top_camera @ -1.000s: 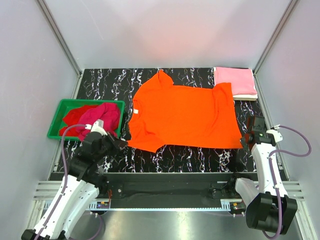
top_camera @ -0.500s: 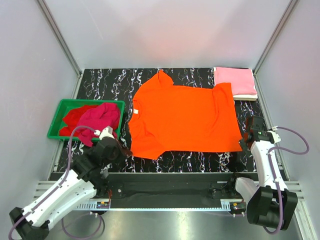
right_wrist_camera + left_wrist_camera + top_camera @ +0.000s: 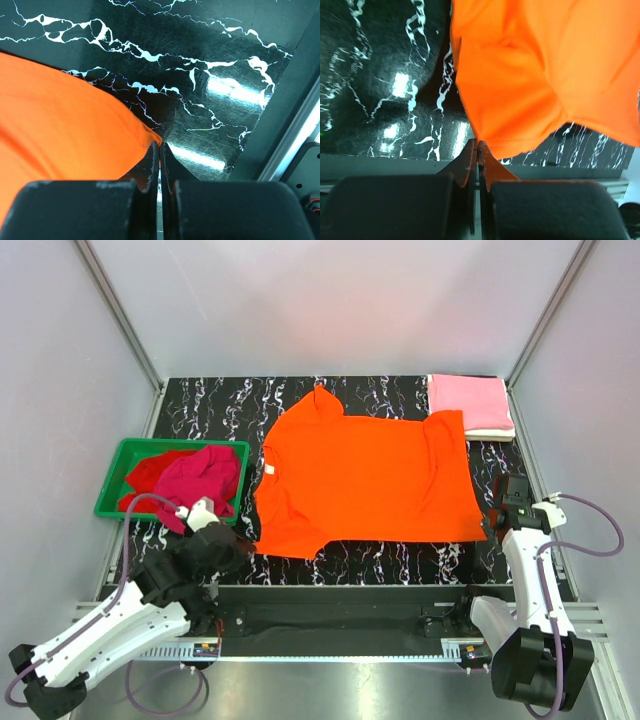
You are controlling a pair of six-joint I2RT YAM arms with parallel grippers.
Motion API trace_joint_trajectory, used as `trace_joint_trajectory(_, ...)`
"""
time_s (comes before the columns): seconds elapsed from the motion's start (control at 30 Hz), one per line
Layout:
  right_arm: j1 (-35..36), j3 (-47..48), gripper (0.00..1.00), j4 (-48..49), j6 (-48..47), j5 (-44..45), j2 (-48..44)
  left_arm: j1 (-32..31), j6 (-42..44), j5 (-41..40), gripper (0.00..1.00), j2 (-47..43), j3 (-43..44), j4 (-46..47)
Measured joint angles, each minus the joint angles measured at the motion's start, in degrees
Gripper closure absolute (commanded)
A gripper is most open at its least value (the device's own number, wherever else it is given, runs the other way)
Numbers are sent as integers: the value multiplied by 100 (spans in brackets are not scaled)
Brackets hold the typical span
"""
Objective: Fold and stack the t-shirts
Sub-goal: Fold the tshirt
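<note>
Black marbled surface (image 3: 380,390) with orange shirt (image 3: 370,475) spread flat mid-way, left claw (image 3: 478,150) pinched shut on near sleeve edge, right claw (image 3: 160,149) pinched shut on near hem corner, probably tensioning that edge for first fold, folded stack (image 3: 470,405) waiting far-right.

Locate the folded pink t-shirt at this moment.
In the top view, the pink t-shirt lies folded at the far right corner of the table, on a cream-white shirt whose edge shows beneath, right beside the spread orange t-shirt.
</note>
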Motion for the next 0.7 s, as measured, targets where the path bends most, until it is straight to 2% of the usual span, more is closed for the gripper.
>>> trace_joint_trajectory(0.13, -2, -7, 100, 66, -44, -70, 57, -4, 7, -208, 100, 13, 120, -22)
trace_joint_trajectory(0.3, -2, -133, 100, 673, -328, -522, 382, -9, 542, -382, 100, 295, 210, 573)
trace_joint_trajectory(0.57, -2, -50, 100, 1126, -623, -748, 1390, 48, 1405, -468, 100, 1923, 671, 1532)
trace_joint_trajectory(0.7, 0, 271, 100, 1172, -737, -658, 1786, 627, 1902, -181, 100, 2717, 1047, 1801)
